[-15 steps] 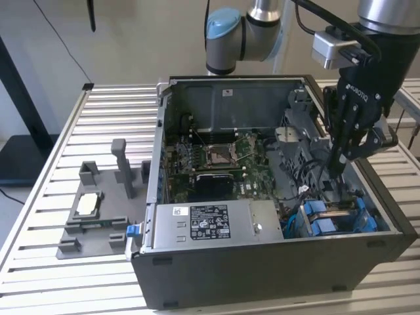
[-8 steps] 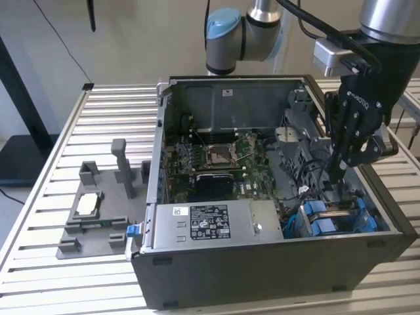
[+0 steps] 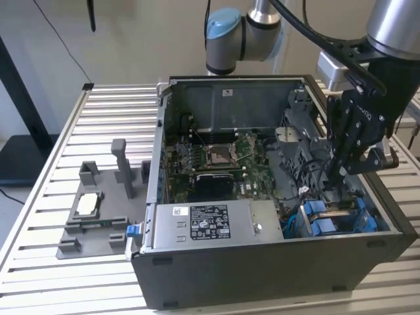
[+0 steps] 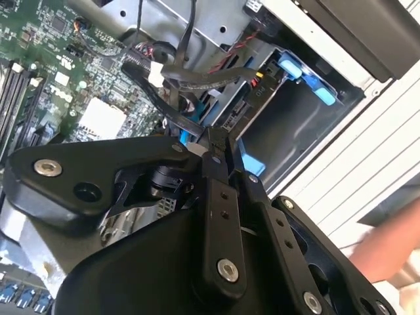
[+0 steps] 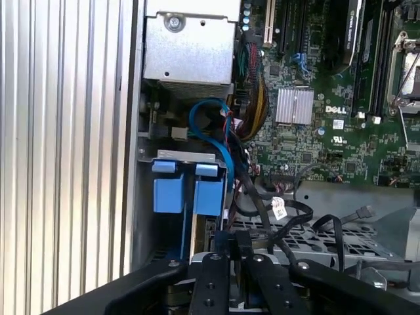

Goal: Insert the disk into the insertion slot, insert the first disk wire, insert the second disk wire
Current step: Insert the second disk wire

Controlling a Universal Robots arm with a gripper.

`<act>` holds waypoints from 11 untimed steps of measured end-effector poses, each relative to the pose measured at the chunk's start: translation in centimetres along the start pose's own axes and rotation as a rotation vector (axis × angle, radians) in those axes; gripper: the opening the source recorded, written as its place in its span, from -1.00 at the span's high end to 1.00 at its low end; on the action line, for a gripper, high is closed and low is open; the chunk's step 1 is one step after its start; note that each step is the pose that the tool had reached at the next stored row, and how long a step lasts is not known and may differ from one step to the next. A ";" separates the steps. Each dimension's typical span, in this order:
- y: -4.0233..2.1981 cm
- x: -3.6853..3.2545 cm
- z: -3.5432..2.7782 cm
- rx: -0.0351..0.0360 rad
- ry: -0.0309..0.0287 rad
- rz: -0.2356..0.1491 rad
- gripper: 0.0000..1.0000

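- Gripper (image 3: 341, 172): black, on the arm's wrist, reaching down into the open computer case (image 3: 262, 275) at the exterior view's right, just above the drive bay corner. In both wrist views the fingers (image 4: 216, 154) stand close together, nearly closed; whether they pinch a cable or connector between the tips cannot be told.
- Insertion slot (image 3: 328, 220): grey metal bay in the case corner nearest the camera at the exterior view's right, with bright blue plastic parts. In the first wrist view two blue tabs (image 5: 180, 190) stand side by side in the bay, beside the case wall.
- Disk: blue carrier plastic shows in the bay, but the drive body itself cannot be told apart, so whether the disk sits fully home cannot be told.
- Cables (image 5: 262, 210): black loops lie just beside the fingertips; a blue cable (image 5: 210, 125) curves above the blue tabs, and a red, yellow and black bundle runs toward the motherboard (image 3: 216, 164).
- Power supply (image 3: 210, 226): grey box with a white label, along the case's near edge.
- Grey fixture tray (image 3: 98, 210): on the slatted metal table (image 3: 52, 164) at the exterior view's left, right beside the case, holding a small silver square chip (image 3: 87, 205).
- Part of a person's hand (image 4: 387, 246): blurred, outside the case in the second wrist view.
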State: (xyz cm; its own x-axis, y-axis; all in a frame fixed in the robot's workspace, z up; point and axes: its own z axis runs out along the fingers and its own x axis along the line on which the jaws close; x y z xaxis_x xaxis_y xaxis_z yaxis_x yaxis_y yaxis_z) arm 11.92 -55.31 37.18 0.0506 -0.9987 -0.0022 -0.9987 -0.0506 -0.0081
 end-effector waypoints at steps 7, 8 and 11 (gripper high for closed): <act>0.04 0.90 0.02 0.0001 -0.0107 0.000 0.68; 0.04 0.90 0.02 0.0001 -0.0107 0.000 0.68; 0.04 0.91 0.02 0.0001 -0.0107 0.000 0.68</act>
State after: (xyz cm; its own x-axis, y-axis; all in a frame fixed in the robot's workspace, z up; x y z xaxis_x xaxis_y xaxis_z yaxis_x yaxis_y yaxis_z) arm 11.93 -56.22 37.16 0.0506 -0.9986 -0.0129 -0.9987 -0.0505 -0.0082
